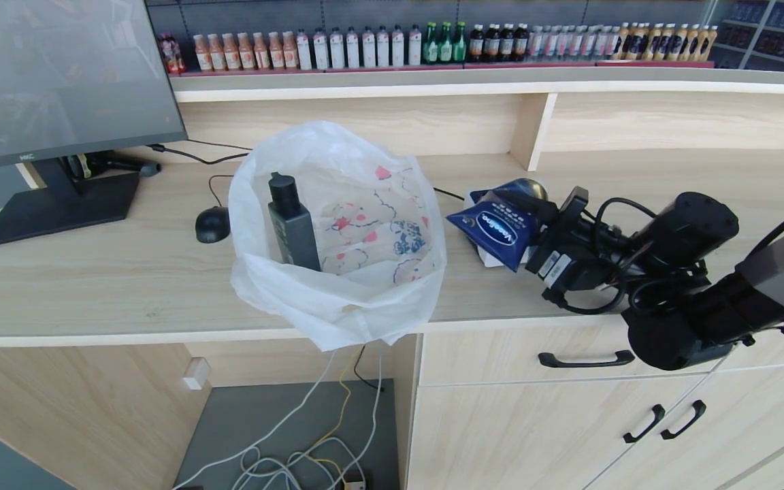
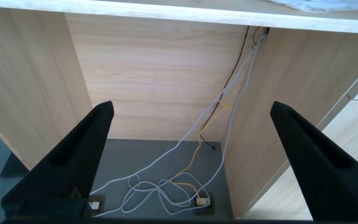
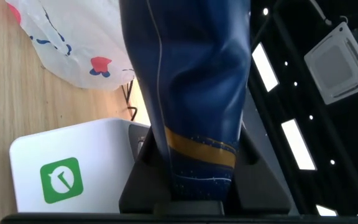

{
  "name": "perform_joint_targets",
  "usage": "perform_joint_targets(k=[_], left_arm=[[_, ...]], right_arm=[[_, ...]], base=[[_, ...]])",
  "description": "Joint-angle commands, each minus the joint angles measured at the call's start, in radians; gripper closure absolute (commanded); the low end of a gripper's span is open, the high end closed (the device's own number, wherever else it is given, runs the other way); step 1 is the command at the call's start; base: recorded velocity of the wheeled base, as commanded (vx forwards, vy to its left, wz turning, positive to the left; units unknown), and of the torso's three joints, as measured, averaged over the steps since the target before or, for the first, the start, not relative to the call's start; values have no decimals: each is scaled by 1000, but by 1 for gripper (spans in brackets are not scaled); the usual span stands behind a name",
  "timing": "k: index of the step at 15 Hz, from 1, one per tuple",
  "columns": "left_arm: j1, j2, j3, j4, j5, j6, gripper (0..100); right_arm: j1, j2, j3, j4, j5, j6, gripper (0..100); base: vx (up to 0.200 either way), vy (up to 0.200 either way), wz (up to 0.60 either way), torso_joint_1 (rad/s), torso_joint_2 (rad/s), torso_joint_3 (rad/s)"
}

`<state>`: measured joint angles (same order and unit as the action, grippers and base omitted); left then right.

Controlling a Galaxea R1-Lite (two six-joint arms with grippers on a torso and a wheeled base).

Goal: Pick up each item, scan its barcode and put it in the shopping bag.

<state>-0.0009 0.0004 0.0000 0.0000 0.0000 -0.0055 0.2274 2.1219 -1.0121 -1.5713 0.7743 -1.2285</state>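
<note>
My right gripper [image 1: 525, 228] is shut on a dark blue pouch [image 1: 494, 228], holding it above the counter just right of the white shopping bag [image 1: 337, 238]. Close up in the right wrist view, the blue pouch [image 3: 191, 87] stands pinched between the fingers, over a white scanner device [image 3: 73, 168] with a green logo. A dark grey bottle [image 1: 293, 224] stands upright inside the bag. In the left wrist view my left gripper [image 2: 191, 162] hangs open below the counter, facing the cable-strewn floor recess.
A monitor [image 1: 58, 75] stands at the counter's back left, with a black mouse [image 1: 212, 224] near the bag. A raised wooden ledge [image 1: 501, 88] runs behind, with a shelf of bottles [image 1: 433, 44] beyond. Drawers and cabinet doors [image 1: 582, 408] sit below.
</note>
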Motion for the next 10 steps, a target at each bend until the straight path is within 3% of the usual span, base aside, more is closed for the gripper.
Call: perform_joint_targets(k=[1,10], left_arm=[[-1,0,0,0,0,-1,0],[1,0,0,0,0,-1,0]], right_arm=[[-2,15,-8,0,0,-2,100],[-2,16,-11,0,0,4,100]], base=[[0,0,0,0,0,0],[0,0,0,0,0,0]])
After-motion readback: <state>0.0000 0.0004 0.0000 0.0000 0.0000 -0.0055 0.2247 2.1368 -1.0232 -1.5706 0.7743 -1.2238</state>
